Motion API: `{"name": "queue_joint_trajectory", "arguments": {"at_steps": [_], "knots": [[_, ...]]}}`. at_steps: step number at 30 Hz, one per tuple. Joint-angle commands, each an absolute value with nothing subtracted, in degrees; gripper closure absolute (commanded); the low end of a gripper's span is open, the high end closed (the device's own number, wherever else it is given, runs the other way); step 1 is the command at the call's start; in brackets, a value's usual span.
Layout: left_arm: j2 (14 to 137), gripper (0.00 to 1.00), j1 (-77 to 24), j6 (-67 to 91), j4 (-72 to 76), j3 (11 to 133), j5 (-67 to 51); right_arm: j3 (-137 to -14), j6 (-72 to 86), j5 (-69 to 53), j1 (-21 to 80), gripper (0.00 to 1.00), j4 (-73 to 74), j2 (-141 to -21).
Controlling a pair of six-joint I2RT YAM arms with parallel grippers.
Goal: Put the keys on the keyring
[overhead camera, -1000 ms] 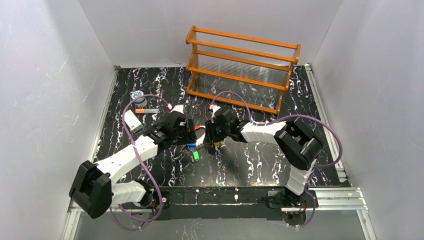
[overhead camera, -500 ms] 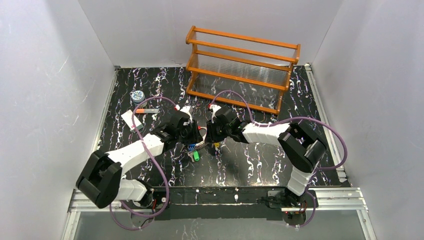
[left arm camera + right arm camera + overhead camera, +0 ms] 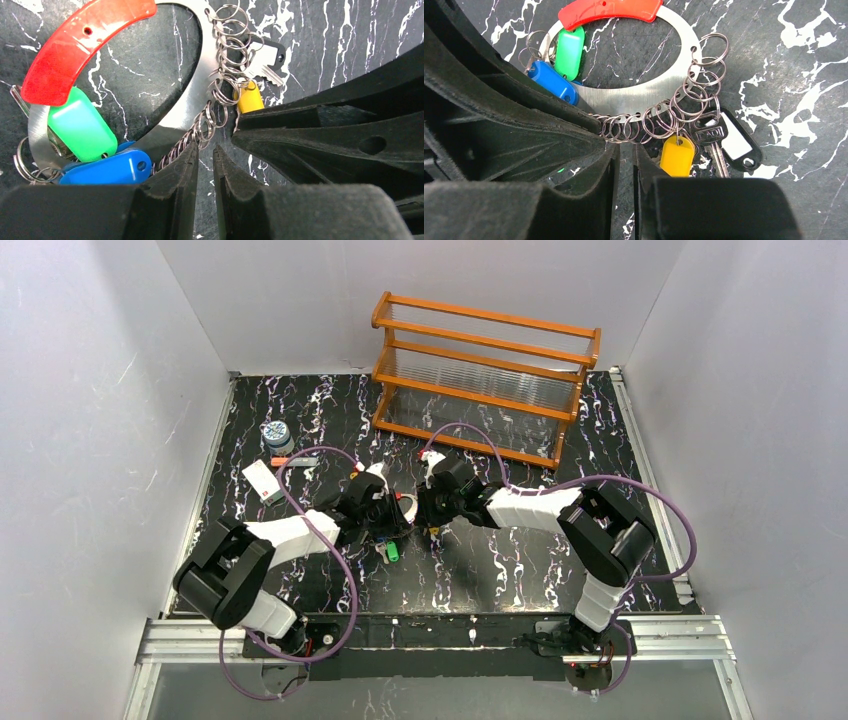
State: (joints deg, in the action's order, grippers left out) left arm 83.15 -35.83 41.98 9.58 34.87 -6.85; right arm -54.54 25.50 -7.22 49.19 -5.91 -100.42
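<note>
White walls close in a black worktop (image 3: 500, 580) veined with white, with a wooden rack (image 3: 485, 375) standing at the back. Near the left edge we see a round patterned jar (image 3: 274, 432), an orange-tipped stick (image 3: 292, 460) and a white card (image 3: 262, 482), all well apart from the arms. Both arms reach inward and meet at the middle of the worktop, where the keyring (image 3: 187, 100) lies flat. It is a silvery oval band with a curved red piece (image 3: 82, 42) along one side.

A row of small wire rings (image 3: 227, 55) hangs from holes along the band's edge. A yellow key (image 3: 248, 100) tag, a black key (image 3: 265, 57) tag with a white label and a metal key hang from those rings, just outside the band. A green key (image 3: 82, 125) tag and a blue key (image 3: 107, 170) tag lie at the band beside the end of the red piece. We cannot tell whether these two are threaded on.

The left claw (image 3: 205, 150) has its fingers drawn almost together, with only a thin slit between them and the tips right at the wire rings. The right claw (image 3: 625, 148) comes in from the other side in the same way, its fingers nearly closed and its tips against the same row of rings. The two claws sit just beside each other. We cannot tell whether either has a ring pinched.
</note>
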Motion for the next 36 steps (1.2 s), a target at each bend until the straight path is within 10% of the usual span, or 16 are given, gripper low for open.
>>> {"name": "queue_joint_trajectory", "arguments": {"at_steps": [1, 13, 27, 36], "knots": [[84.2, 0.85, -35.7, 43.0, 12.8, 33.0, -6.3, -55.2, 24.4, -8.5, 49.0, 0.79, -5.5, -99.7], [84.0, 1.0, -35.6, 41.7, 10.1, 31.5, -2.5, -56.3, 24.1, -11.7, 50.0, 0.85, -6.3, -103.0], [81.8, 1.0, -35.7, 40.9, 7.2, 31.7, -2.7, -57.3, 17.7, 4.9, 55.3, 0.5, -6.1, -104.5], [80.9, 1.0, -35.7, 40.3, 3.8, 31.4, -3.2, -60.1, 12.0, 24.3, 58.2, 0.6, -4.1, -105.8]]}}
